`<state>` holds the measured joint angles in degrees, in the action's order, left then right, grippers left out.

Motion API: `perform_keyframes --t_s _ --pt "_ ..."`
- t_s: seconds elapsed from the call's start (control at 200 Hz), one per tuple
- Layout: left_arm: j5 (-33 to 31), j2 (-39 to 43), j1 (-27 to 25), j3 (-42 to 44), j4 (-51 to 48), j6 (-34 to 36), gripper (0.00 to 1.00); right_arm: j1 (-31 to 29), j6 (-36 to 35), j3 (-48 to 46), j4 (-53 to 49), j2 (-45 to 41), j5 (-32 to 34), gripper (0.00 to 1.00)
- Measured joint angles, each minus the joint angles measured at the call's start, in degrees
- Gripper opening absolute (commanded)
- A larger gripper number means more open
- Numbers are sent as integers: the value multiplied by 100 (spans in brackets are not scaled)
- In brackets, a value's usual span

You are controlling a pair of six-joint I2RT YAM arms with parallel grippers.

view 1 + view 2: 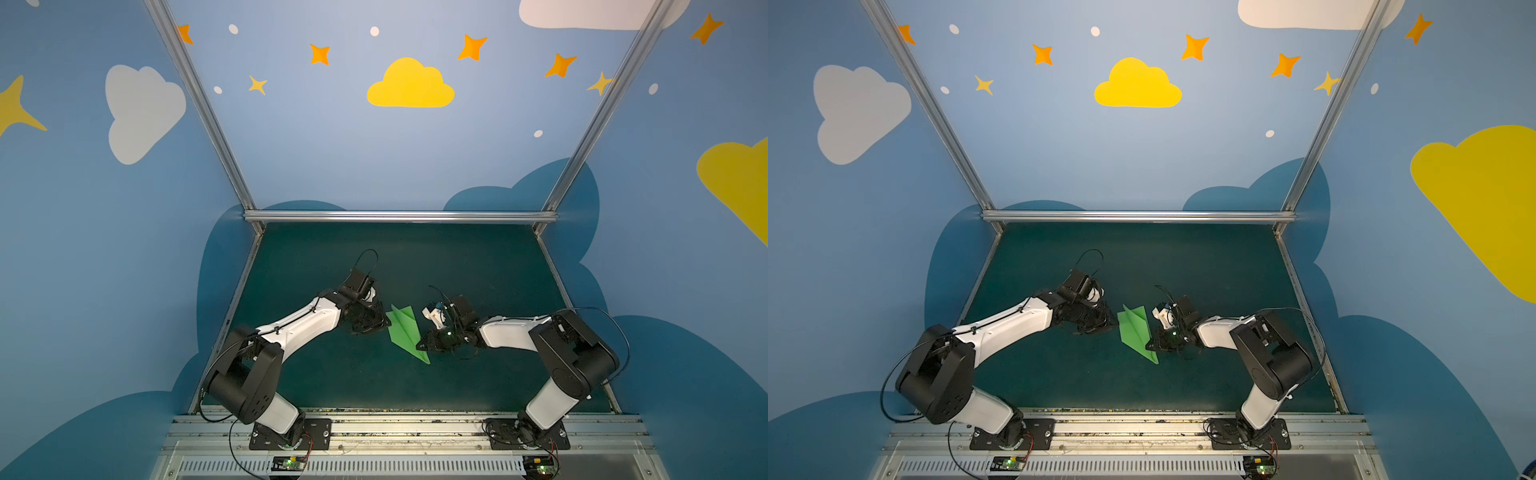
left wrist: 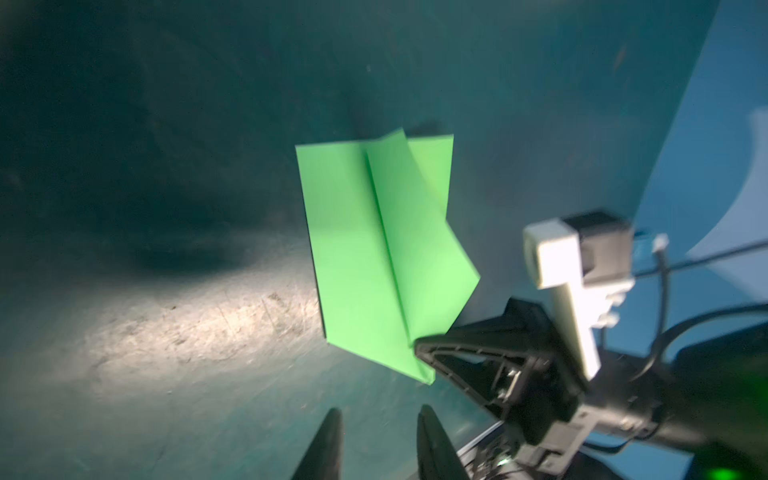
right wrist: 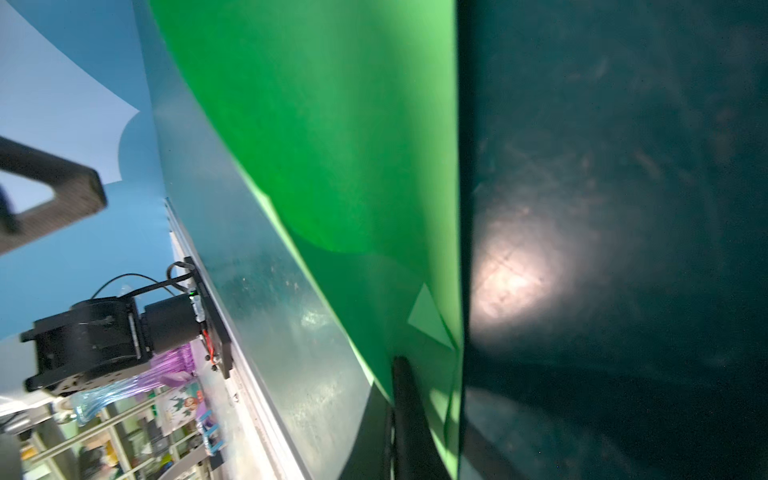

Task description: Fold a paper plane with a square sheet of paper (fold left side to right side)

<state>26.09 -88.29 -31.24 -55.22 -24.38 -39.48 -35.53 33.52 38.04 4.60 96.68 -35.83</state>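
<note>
Noted paper plane (image 1: 405,332) between grippers: bright green, plain, unmarked; creases showed as darker green lines. Both right gripper (image 1: 419,345) and left gripper (image 1: 387,322) were black. Behind each gripper, arm links (image 1: 303,324) had white shells, black joints. Atop right gripper, camera mount (image 2: 557,257) was white with black body. Under both grippers, table mat (image 1: 457,270) was dark teal-green, scuffed, lit pale near left gripper's fingers (image 2: 326,449). Beyond grippers, walls (image 1: 353,158) were blue, patterned with yellow and white clouds, orange stars, white dots; darker blue clouds low down. Silver frame rails (image 1: 399,216).
</note>
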Motion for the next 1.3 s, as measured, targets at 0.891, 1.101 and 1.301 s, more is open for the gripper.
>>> perform_keyframes --t_s 0.891,1.101,1.301 --pt "-138 -1652 -1036 -1091 234 697 4 256 249 -149 361 201 -520 0" --pt "-116 -1888 -1078 -1217 321 763 4 282 247 -149 387 240 -599 0" --pt "-151 -2004 -1078 -1235 319 780 4 299 227 -149 402 267 -645 0"
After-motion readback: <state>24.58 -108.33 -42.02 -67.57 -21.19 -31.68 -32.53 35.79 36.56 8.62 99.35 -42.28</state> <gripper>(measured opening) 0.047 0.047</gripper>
